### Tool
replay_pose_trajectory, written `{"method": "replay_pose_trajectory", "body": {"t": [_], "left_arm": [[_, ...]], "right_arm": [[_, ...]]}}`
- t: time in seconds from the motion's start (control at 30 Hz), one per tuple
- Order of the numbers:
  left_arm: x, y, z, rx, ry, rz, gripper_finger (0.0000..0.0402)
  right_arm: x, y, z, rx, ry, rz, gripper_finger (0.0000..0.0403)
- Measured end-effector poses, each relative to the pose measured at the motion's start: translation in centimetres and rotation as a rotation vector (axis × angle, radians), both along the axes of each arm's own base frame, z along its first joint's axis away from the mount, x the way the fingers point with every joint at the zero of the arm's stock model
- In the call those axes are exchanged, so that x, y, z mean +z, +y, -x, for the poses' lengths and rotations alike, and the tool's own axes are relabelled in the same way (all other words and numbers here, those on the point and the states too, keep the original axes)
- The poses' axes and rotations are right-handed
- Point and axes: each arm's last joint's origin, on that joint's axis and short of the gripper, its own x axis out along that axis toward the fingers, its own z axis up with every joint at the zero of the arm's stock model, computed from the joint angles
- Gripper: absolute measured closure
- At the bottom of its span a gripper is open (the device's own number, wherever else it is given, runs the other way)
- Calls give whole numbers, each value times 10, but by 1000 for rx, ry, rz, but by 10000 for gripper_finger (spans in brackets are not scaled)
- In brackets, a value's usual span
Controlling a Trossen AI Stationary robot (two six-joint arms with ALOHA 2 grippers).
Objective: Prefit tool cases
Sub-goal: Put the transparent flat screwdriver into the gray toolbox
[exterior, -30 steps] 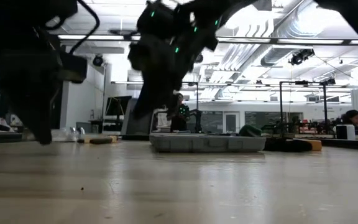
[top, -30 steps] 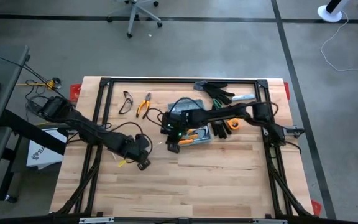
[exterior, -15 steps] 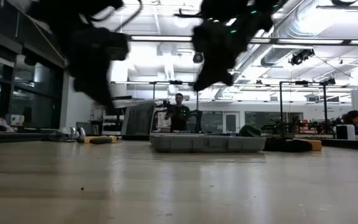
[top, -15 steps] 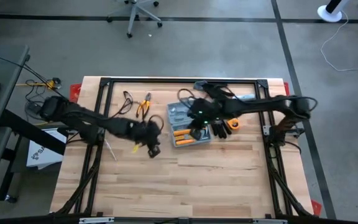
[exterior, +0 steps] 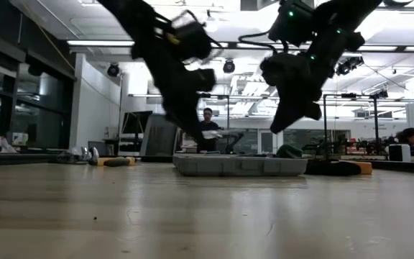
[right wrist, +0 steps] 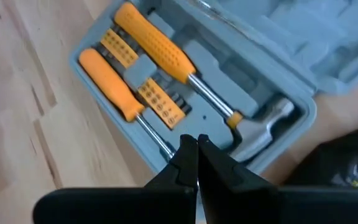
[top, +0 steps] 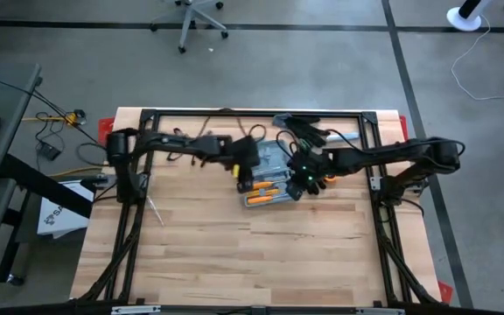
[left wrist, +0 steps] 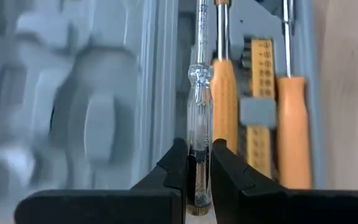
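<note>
From above, the open tool case (top: 268, 175) is lying mid-bench (top: 234, 254), both arms reaching over it. The left wrist view alone is showing the left tool (left wrist: 198, 163) clamping a clear-handled screwdriver (left wrist: 199, 124). The right wrist view is showing the right tool (right wrist: 196, 155) pressed together, empty, over orange handles (right wrist: 154, 40).

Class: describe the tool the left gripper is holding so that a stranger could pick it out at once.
Find the open grey-blue tool case at the table's far middle. Over it, the left gripper pinches a slim screwdriver. Its handle is clear, while the screwdriver and hammer seated in the case have orange handles.
</note>
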Motion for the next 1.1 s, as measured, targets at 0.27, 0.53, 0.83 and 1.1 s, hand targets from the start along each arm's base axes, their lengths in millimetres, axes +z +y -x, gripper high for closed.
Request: {"method": "replay_pose_trajectory", "body": {"t": [0.27, 0.53, 0.83, 1.1], "left_arm": [[-21, 13, -30, -75, 129, 41, 372], [-26, 11, -26, -29, 192, 62, 371], [-24, 11, -26, 6, 192, 73, 295], [-15, 12, -22, 45, 195, 28, 288]], "right_arm": [[4, 1, 6, -20, -18, -2, 403], [4, 1, 6, -23, -21, 7, 403], [4, 0, 5, -27, -23, 13, 403], [5, 0, 5, -32, -30, 23, 403]]}}
